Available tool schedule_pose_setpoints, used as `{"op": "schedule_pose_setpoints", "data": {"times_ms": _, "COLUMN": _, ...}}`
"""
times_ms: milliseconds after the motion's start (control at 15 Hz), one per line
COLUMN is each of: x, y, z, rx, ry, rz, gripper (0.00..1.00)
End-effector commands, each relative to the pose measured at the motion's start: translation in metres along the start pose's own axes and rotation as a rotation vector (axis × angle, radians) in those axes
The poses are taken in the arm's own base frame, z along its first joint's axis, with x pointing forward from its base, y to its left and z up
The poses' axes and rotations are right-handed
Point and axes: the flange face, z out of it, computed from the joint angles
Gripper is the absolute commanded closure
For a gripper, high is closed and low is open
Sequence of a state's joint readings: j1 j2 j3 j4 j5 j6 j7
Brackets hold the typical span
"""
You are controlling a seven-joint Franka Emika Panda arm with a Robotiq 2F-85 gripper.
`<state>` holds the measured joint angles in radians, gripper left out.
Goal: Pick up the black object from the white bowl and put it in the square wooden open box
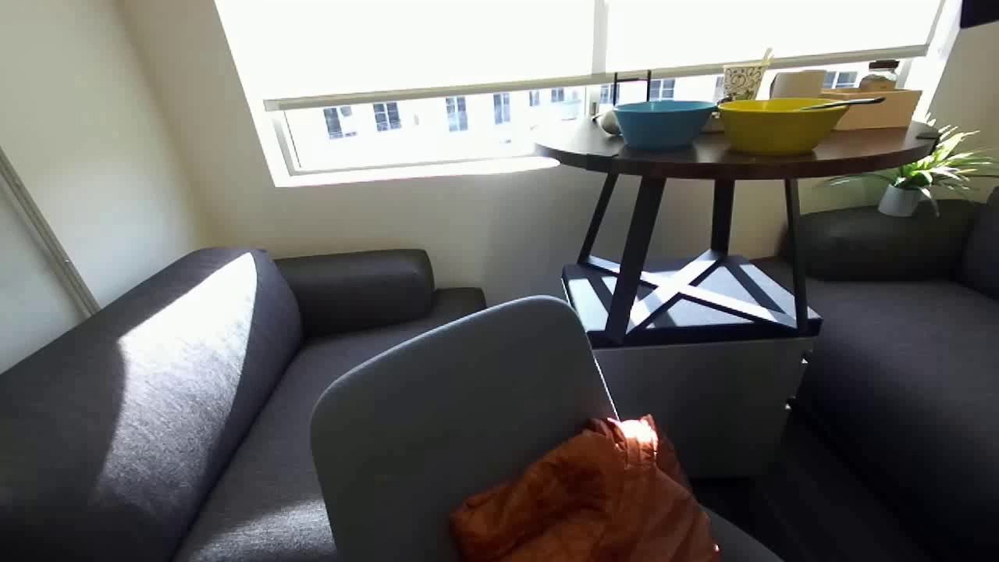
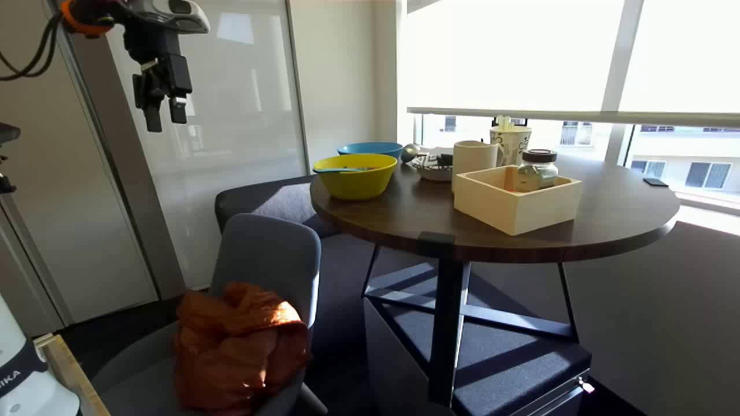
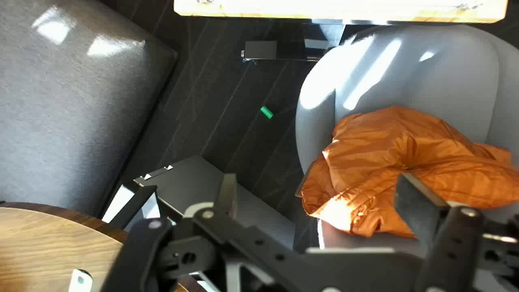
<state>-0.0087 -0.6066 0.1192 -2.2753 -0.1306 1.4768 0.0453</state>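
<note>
The white bowl (image 2: 430,172) with a dark pattern stands on the round table in an exterior view, behind the white mug. A black object (image 2: 444,160) shows at its right side, partly hidden by the mug. The square wooden open box (image 2: 514,205) stands near the table's front edge and holds a jar; it also shows in an exterior view (image 1: 882,111), behind the yellow bowl. My gripper (image 2: 166,118) points down, high in the air and well to the side of the table. In the wrist view the gripper (image 3: 318,184) is open, with nothing between its fingers.
The yellow bowl (image 2: 355,178) with a utensil and the blue bowl (image 2: 370,148) stand on the table (image 2: 404,211). The mug (image 2: 473,156), patterned cup (image 2: 510,144) and jar (image 2: 536,170) rise near the bowl and box. A chair (image 2: 266,231) holds an orange jacket (image 2: 237,341).
</note>
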Motion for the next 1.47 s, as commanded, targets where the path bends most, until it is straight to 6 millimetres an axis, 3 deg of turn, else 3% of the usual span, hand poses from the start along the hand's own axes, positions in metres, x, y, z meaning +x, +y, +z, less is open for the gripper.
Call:
{"op": "schedule_pose_setpoints", "data": {"times_ms": 0, "x": 0.000, "y": 0.000, "z": -0.001, "rx": 0.000, "ry": -0.001, "rz": 0.000, "gripper": 0.00}}
{"op": "schedule_pose_setpoints", "data": {"times_ms": 267, "x": 0.000, "y": 0.000, "z": -0.001, "rx": 0.000, "ry": -0.001, "rz": 0.000, "gripper": 0.00}}
{"op": "schedule_pose_setpoints", "data": {"times_ms": 533, "x": 0.015, "y": 0.021, "z": -0.047, "rx": 0.076, "ry": 0.102, "rz": 0.240, "gripper": 0.00}}
{"op": "schedule_pose_setpoints", "data": {"times_ms": 867, "x": 0.044, "y": 0.095, "z": -0.114, "rx": 0.127, "ry": 0.250, "rz": 0.484, "gripper": 0.00}}
{"op": "schedule_pose_setpoints", "data": {"times_ms": 1267, "x": 0.091, "y": 0.188, "z": -0.161, "rx": 0.201, "ry": 0.389, "rz": 0.792, "gripper": 0.00}}
{"op": "schedule_pose_setpoints", "data": {"times_ms": 1333, "x": 0.096, "y": 0.197, "z": -0.167, "rx": 0.211, "ry": 0.411, "rz": 0.843, "gripper": 0.00}}
{"op": "schedule_pose_setpoints", "data": {"times_ms": 1400, "x": 0.077, "y": 0.183, "z": -0.151, "rx": 0.185, "ry": 0.384, "rz": 0.759, "gripper": 0.00}}
